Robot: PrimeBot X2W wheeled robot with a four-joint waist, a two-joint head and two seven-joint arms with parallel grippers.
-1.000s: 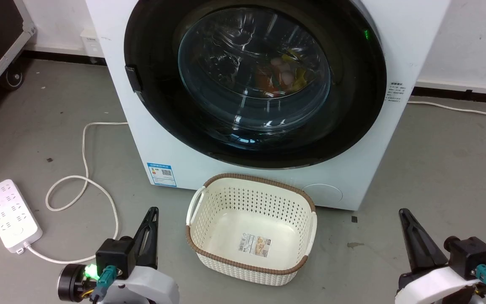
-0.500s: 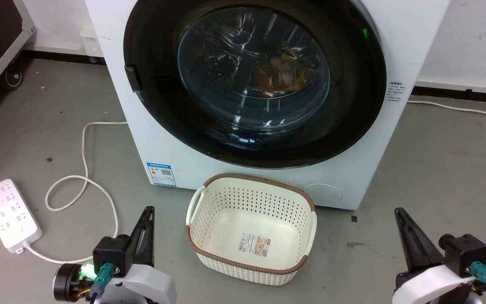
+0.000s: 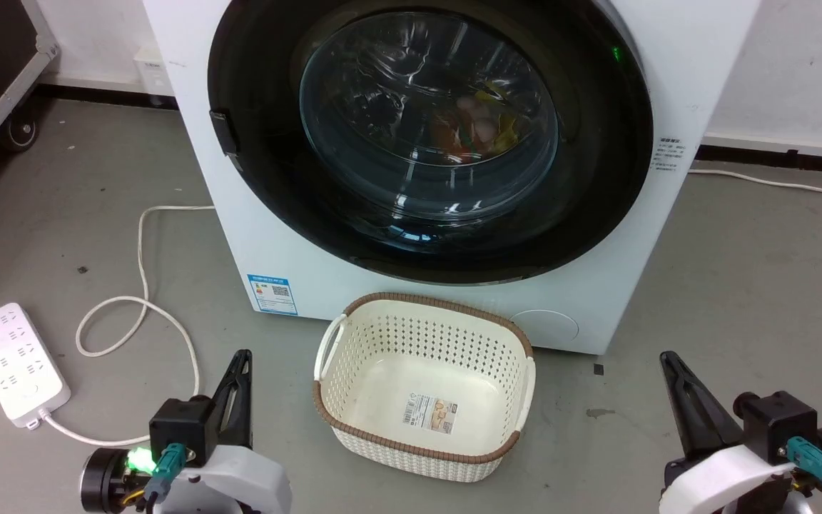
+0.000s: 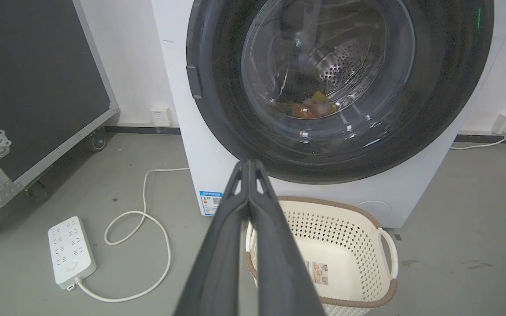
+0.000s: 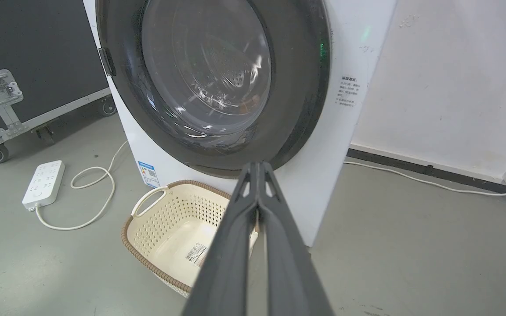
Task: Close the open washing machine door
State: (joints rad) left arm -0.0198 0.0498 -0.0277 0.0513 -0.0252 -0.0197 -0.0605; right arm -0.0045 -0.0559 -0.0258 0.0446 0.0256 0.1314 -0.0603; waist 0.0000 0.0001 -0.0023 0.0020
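The white washing machine (image 3: 275,243) stands ahead of me, and its round black-rimmed door (image 3: 596,193) with the clear glass bowl lies flat against the front, shut. Coloured laundry (image 3: 472,125) shows through the glass. The door (image 4: 222,114) and the machine (image 4: 218,175) also fill the top of the left wrist view, and the door (image 5: 299,87) that of the right wrist view. My left gripper (image 3: 242,355) is low at the left, shut and empty, well short of the machine. My right gripper (image 3: 665,356) is low at the right, also shut and empty.
A cream perforated basket (image 3: 425,314) stands empty on the grey floor just before the machine, between my grippers. A white power strip (image 3: 17,364) and its looped cord (image 3: 141,285) lie at the left. A black wheeled case (image 4: 37,96) stands further left.
Both grippers have drifted slightly to the left in the head view, at about the same height. The door and basket have stayed put.
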